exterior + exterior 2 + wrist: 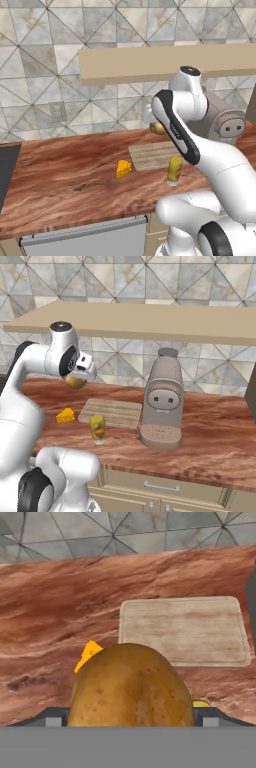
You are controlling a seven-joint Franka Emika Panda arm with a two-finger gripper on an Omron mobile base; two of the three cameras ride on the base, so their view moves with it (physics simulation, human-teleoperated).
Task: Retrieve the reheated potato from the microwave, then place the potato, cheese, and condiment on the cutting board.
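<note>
The long brown wooden counter (pixel 210 431) stretches out below the claw, and a tan shelf (pixel 150 321) hangs on the tiled wall above it. A big grey coffee machine (pixel 162 406) stands on the counter, well off to the claw's right in the right base view. The cutting board (pixel 111 412) lies flat on the counter, below the claw and a little to its right. The claw (pixel 76 378) is up in the air and is grasping the potato (pixel 131 687), which is close to the hand camera. The condiment (pixel 98 429) bottle stands upright just in front of the board, nearer the robot. The little yellow cheese (pixel 65 416) sits on the counter below the claw, just left of the board.
</note>
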